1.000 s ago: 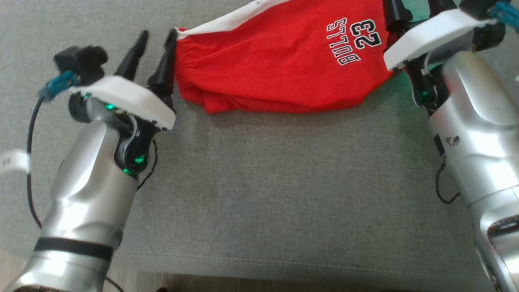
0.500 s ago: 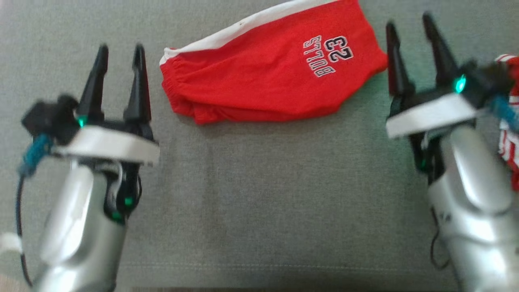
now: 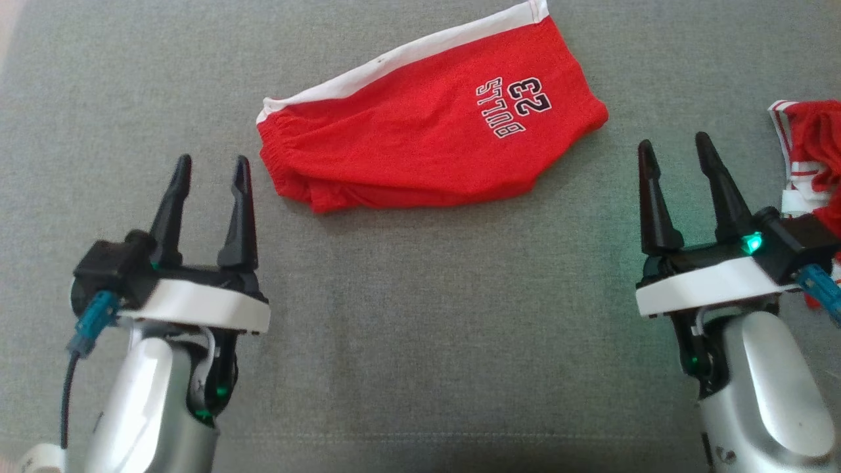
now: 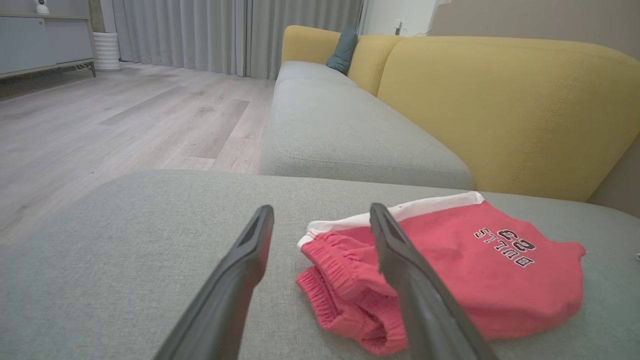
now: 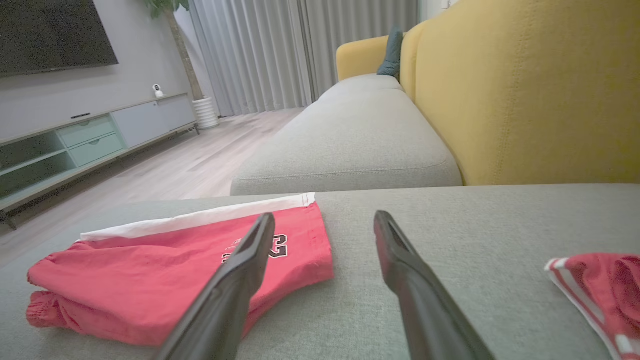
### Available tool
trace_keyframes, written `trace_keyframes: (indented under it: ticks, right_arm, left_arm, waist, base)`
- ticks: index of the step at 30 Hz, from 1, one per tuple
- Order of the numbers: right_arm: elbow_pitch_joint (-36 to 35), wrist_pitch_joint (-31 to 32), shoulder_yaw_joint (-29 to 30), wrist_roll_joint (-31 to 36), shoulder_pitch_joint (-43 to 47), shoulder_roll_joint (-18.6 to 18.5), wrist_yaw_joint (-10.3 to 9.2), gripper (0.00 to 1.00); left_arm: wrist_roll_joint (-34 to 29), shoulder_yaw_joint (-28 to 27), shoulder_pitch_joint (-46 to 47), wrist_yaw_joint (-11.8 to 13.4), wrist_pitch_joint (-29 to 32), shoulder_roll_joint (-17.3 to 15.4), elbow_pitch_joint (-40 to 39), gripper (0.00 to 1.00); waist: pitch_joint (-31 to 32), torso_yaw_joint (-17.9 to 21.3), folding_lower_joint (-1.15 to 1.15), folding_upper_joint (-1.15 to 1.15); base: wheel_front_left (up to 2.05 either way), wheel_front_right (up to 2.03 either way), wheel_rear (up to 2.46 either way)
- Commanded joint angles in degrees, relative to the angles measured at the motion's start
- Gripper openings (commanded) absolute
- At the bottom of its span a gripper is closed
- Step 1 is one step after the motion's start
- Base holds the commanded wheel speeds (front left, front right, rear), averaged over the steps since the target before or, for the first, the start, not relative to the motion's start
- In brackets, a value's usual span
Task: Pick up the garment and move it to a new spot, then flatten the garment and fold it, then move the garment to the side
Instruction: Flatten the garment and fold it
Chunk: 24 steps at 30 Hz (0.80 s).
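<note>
The garment (image 3: 420,141) is a pair of red shorts with a white side stripe and "BULLS 23" print, lying folded on the grey cushion (image 3: 420,341). It also shows in the left wrist view (image 4: 450,270) and the right wrist view (image 5: 165,270). My left gripper (image 3: 210,161) stands open just left of and below the waistband, touching nothing. My right gripper (image 3: 675,141) is open to the right of the shorts, with a gap of cushion between. Both hold nothing.
A second red-and-white striped piece of clothing (image 3: 811,157) lies at the right edge, beside my right wrist. A yellow sofa back (image 4: 500,110) rises behind the cushion. Wooden floor (image 4: 100,125) lies beyond the cushion's left edge.
Both grippers have let go of the shorts' ends and drawn back toward me. The camera has tilted, so the shorts sit lower in view and the striped clothing has appeared at right.
</note>
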<state>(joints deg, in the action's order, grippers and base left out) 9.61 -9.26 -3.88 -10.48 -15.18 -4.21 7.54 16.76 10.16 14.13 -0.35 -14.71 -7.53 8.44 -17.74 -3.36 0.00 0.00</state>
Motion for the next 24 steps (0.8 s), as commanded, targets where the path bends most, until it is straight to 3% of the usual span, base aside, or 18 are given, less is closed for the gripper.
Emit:
trace_keyframes:
  ticks: [1, 24]
  right_arm:
    - [-2.5, 0.34, -0.89, 0.3, -0.24, 0.53, -0.05, 1.0]
    - [-6.08, 3.93, 0.94, 0.77, 0.98, 1.25, -0.05, 1.0]
  left_arm:
    - [-0.46, -2.52, 0.34, -0.24, -0.29, -0.69, -1.89, 1.0]
    - [-4.65, -5.82, 1.04, -3.54, -0.29, 2.28, -1.43, 1.0]
  waist:
    - [0.04, 0.04, 0.0, 0.0]
    - [-1.31, -0.44, 0.0, 0.0]
  base:
    - [0.0, 0.0, 0.0]
    - [0.0, 0.0, 0.0]
